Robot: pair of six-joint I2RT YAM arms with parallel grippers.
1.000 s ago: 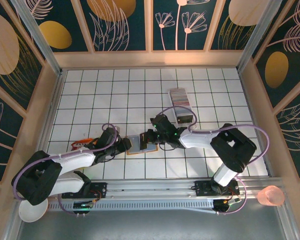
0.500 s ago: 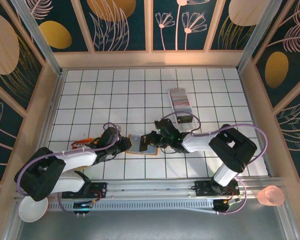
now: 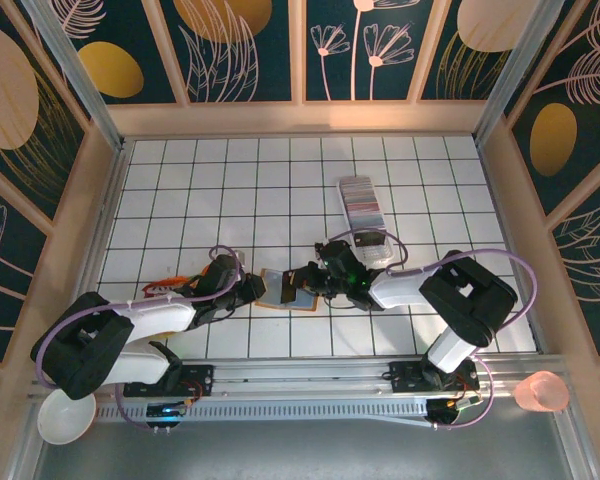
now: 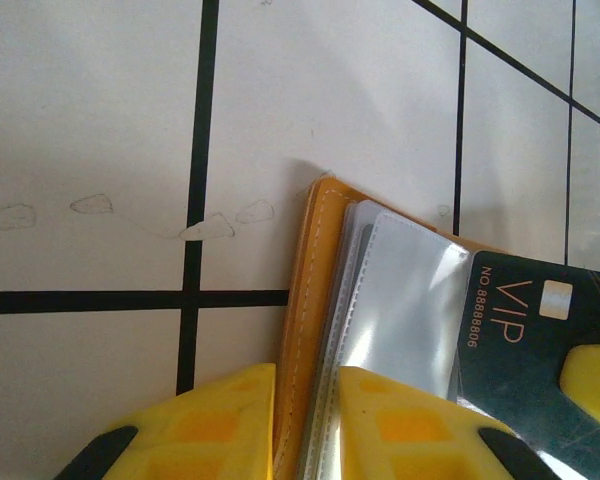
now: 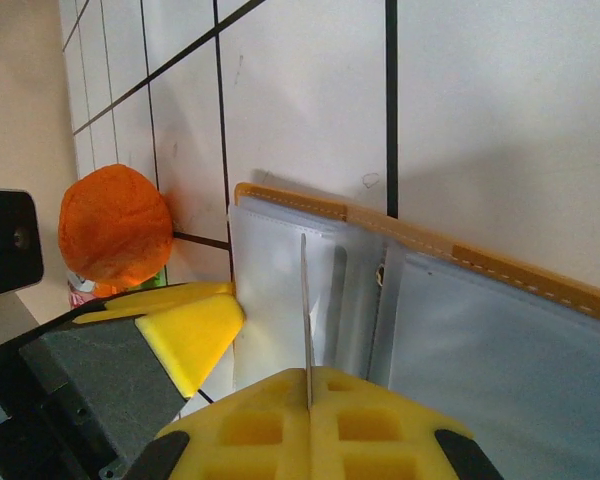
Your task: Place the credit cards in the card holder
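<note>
The holder [image 3: 283, 290] lies open on the table [image 3: 180, 180], between the arms. Your left jaws are closed on its tan cover edge. Your right jaws are pinched tight on one card [image 5: 306, 300], held on edge over the clear sleeves [image 5: 270, 285]. Expect the card to be stiff, light and slick, and the sleeves floppy. Grip the card by its rear end and feed a corner in first. More cards [image 3: 359, 197] stand farther back.

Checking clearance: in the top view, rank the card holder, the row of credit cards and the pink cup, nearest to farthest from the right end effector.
1. card holder, just beside the right end effector.
2. credit cards, farther back on the table.
3. pink cup, off the table's near right corner.
</note>
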